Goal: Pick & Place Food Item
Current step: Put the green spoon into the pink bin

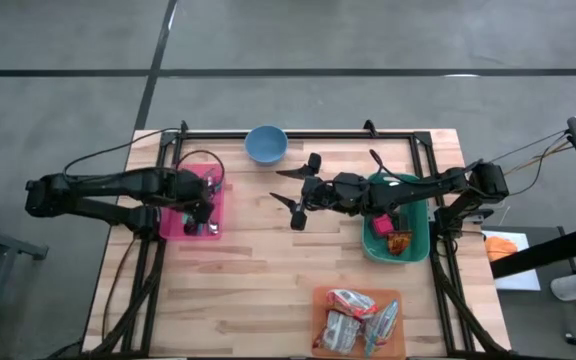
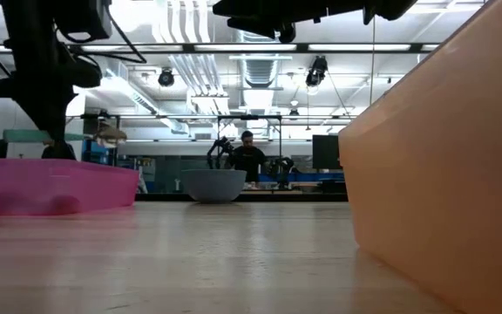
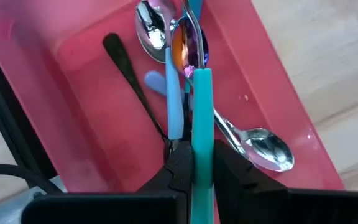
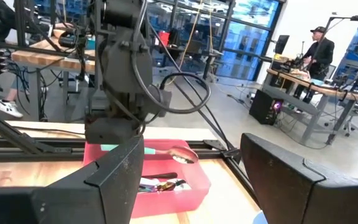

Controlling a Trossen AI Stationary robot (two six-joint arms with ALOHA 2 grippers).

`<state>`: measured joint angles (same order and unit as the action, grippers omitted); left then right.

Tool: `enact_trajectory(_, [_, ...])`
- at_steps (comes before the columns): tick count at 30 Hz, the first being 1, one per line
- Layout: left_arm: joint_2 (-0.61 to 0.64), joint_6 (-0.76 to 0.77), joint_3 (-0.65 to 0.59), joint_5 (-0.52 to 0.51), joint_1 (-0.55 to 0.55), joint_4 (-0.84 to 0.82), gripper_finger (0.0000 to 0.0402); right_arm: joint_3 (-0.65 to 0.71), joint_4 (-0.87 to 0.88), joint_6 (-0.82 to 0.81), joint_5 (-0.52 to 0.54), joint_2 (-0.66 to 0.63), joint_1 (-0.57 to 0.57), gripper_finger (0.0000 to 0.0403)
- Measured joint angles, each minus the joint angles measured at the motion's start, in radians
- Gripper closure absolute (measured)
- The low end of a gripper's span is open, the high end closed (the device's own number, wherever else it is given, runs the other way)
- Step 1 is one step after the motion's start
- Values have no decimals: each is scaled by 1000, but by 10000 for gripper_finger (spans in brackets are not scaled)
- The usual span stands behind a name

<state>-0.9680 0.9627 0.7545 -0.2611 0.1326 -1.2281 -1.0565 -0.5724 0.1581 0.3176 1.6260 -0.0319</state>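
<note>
My left gripper [image 1: 203, 213] hangs over the pink tray [image 1: 173, 225] at the table's left and is shut on a teal-handled spoon [image 3: 197, 81]. In the tray lie a light blue utensil [image 3: 174, 99], a silver spoon [image 3: 263, 148] and a black handle [image 3: 126, 62]. My right gripper [image 1: 302, 190] stands open in mid-air over the table's middle, pointing level toward the left arm, with nothing between its fingers [image 4: 123, 177]. Food items lie in the green bin [image 1: 373, 245] under the right arm. Wrapped packets [image 1: 353, 318] fill the orange tray [image 1: 320, 298] at the near edge. My left gripper pinches the spoon's teal handle [image 3: 202, 140] between its two fingers, which come steeply from above. The handle runs out past the fingertips to the shiny bowl end [image 3: 188, 46]. In the right wrist view that bowl end [image 4: 182, 154] shows just above the tray's rim.
A blue bowl [image 1: 266, 143] stands at the far edge, between the two arms. A black frame [image 1: 298, 133] runs along the table's far and side edges. Bare wood lies between the pink tray and the green bin. A person [image 2: 248, 157] works far behind the table.
</note>
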Motion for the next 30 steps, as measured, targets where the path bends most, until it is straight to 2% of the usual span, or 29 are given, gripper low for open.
enact_trajectory(7, [-4, 41, -81, 18, 2, 81, 369, 0, 0, -1, 0, 0, 0, 138])
enact_trajectory(15, [-5, 64, -166, 26, 2, 84, 369, 0, -1, -2, -1, 0, -1, 138])
enact_trajectory(25, [-5, 65, -177, 13, 5, 91, 369, 0, -1, -1, -2, 0, -1, 138])
enact_trajectory(30, [-5, 79, -211, 0, 5, 153, 369, 0, -1, -1, -3, 0, -1, 138])
